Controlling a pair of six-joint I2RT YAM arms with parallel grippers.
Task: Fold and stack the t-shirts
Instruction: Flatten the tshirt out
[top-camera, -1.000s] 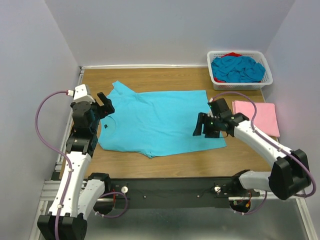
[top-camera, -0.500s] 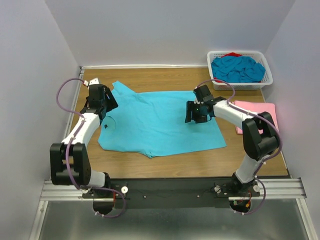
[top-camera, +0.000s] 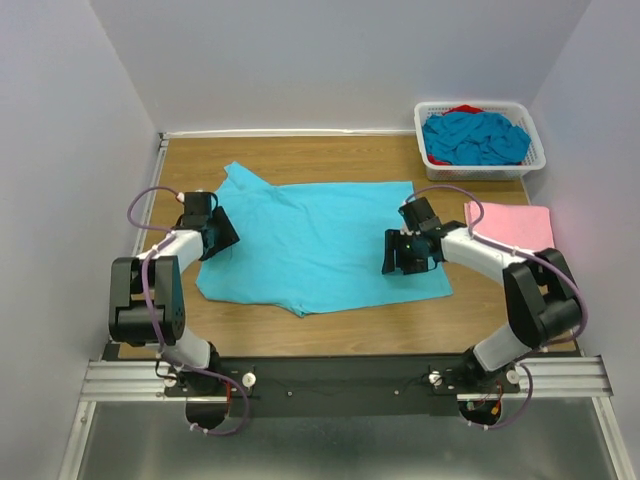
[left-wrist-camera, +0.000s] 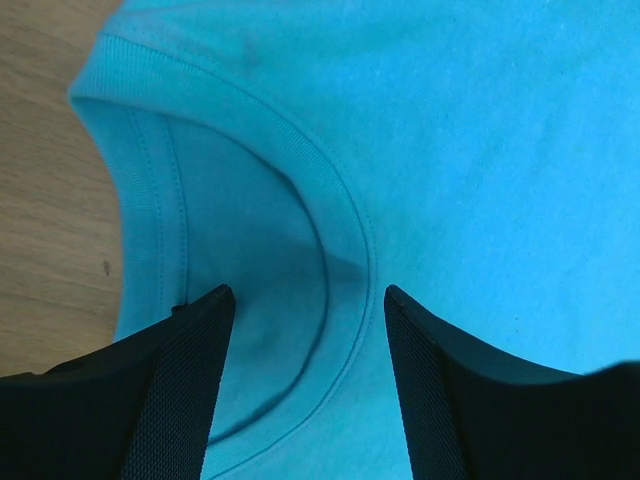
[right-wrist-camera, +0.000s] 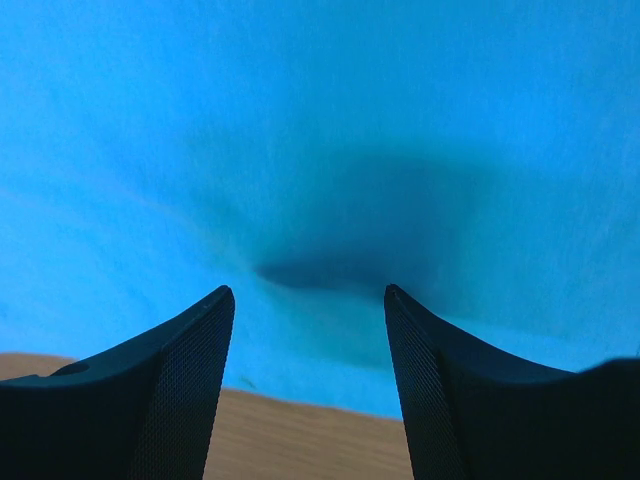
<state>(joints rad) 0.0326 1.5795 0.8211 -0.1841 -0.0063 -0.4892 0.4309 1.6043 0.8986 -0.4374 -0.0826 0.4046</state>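
Note:
A turquoise t-shirt (top-camera: 320, 235) lies spread flat on the wooden table (top-camera: 330, 155), neck to the left. My left gripper (top-camera: 224, 232) is low over its ribbed collar (left-wrist-camera: 250, 190). It is open, and its fingers (left-wrist-camera: 180, 390) straddle the neckline without pinching it. My right gripper (top-camera: 394, 256) is open over the shirt's right part. In the right wrist view the cloth edge (right-wrist-camera: 330, 385) and bare wood (right-wrist-camera: 300, 445) show between its fingers (right-wrist-camera: 170, 390). A folded pale pink t-shirt (top-camera: 512, 228) lies at the right.
A white lattice basket (top-camera: 533, 152) stands at the back right, holding crumpled turquoise shirts (top-camera: 475, 137) and a bit of red cloth (top-camera: 464, 109). Grey walls close in the table at the left, the back and the right.
The left arm has dropped from a raised pose down to the collar, and its jaws have narrowed a little. The right gripper came down too, moving only slightly sideways.

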